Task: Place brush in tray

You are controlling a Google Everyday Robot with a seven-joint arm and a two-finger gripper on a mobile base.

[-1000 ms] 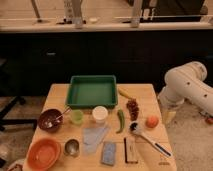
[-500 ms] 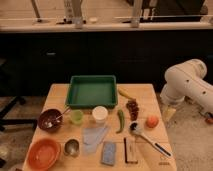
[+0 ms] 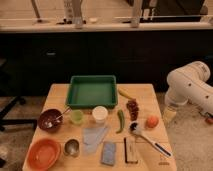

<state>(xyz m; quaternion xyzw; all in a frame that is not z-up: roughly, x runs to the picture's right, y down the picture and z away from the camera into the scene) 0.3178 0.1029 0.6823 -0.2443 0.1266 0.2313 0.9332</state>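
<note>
Beside the table (image 3: 56, 98) hangs the hand (image 3: 170, 116); brush (image 3: 149, 140) lies outside tray (image 3: 93, 105).

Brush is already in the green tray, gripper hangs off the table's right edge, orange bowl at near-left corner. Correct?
Not quite. The camera view shows the brush lying on the table toward its near-right corner, outside the tray. The rest stands: the gripper hangs off the table's right edge, and the orange bowl sits at the near-left corner.
</note>
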